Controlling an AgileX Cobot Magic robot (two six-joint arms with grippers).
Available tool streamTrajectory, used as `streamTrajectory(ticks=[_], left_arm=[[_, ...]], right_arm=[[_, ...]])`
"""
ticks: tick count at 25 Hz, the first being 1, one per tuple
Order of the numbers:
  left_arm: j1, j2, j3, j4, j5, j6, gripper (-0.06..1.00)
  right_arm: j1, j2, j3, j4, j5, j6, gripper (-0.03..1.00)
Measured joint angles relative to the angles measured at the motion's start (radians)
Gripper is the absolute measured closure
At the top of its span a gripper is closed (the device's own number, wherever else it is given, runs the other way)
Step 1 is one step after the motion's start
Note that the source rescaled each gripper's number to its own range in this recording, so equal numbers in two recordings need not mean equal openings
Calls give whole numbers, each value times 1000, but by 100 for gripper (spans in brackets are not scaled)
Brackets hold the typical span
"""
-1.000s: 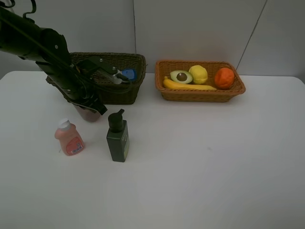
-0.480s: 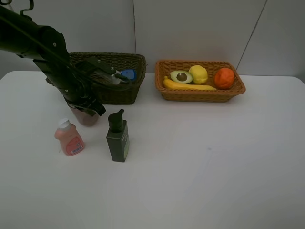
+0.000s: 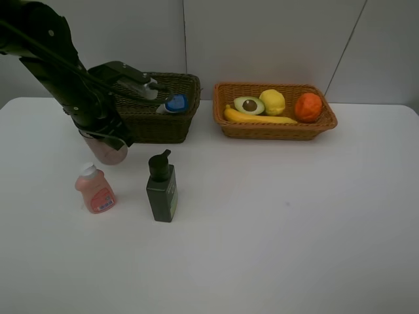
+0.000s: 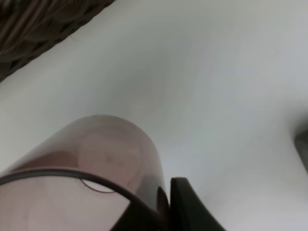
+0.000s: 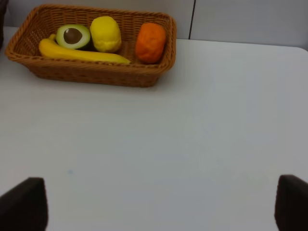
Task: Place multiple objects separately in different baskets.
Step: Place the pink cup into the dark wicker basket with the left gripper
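Observation:
My left gripper [image 3: 103, 138] is shut on the rim of the translucent pinkish cup [image 3: 107, 151], held just off the table in front of the dark wicker basket [image 3: 160, 125]. In the left wrist view the cup [image 4: 103, 159] fills the lower left beside one finger [image 4: 185, 207]. The white blue-capped bottle [image 3: 173, 103] lies in the dark basket. The small pink bottle [image 3: 95, 190] and dark green pump bottle [image 3: 162, 188] stand on the table. The light basket [image 3: 275, 131] holds banana [image 3: 258, 119], avocado [image 3: 249, 104], lemon [image 3: 273, 101] and orange [image 3: 308, 106]. My right gripper [image 5: 154, 207] is open and empty.
A white table [image 3: 281, 216] carries everything. A grey panelled wall [image 3: 262, 39] stands behind the baskets. In the right wrist view the light basket [image 5: 91, 74] with its fruit sits far ahead of the open fingers [image 5: 21, 204].
My left arm has risen and shifted left with the cup in its grip. The bottles, baskets and fruit have not moved.

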Motion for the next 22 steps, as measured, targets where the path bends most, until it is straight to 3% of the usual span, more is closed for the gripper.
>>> streamTrajectory(ticks=[13,18,22], left_arm=[[0,-109,-194,97,230,-43,94],[0,-110,-272,217,236,-43,94],[4,-111,-286,320,168,-39,94]], right_arm=[[0,0,0,0,0,0,-3],[0,0,0,0,0,0,-3],[0,0,0,0,0,0,-3]])
